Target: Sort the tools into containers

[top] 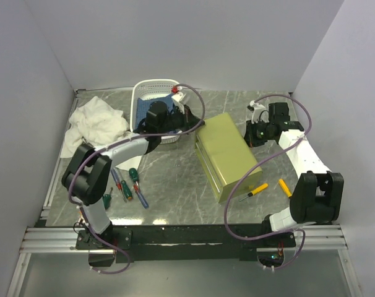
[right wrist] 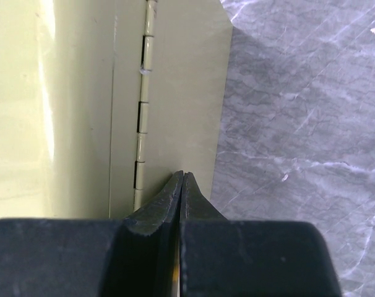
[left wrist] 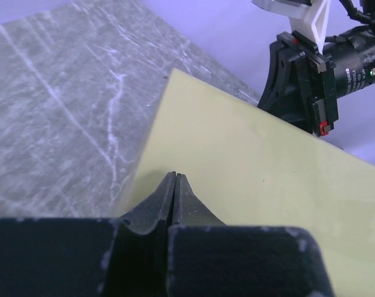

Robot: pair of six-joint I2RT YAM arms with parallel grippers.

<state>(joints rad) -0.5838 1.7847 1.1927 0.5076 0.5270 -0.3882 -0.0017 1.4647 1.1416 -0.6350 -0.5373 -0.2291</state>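
Both sets of fingers are pressed together w/ nothing in them. Left fingers (left wrist: 159, 207) hang over the olive chest (top: 228, 154), tips just inside its edge, w/ bare worktop (left wrist: 64, 111) off to one side. Right fingers (right wrist: 166, 204) are over the opposite side of the chest, tips next to the hinge (right wrist: 141, 124). The chest edge is just beside them and there's open marble past it.

White basket (top: 151, 93) is right by the left fingers on the wrist side, w/ the cloth (top: 98, 124) beyond it. Tools are all on the worktop. The red/green/blue screwdrivers (top: 127, 184) lie bunched well back from the left fingers. One yellow screwdriver (top: 257, 190) lies at the chest's near corner, another (top: 285, 187) just beside it. Both are well back from the right fingers.
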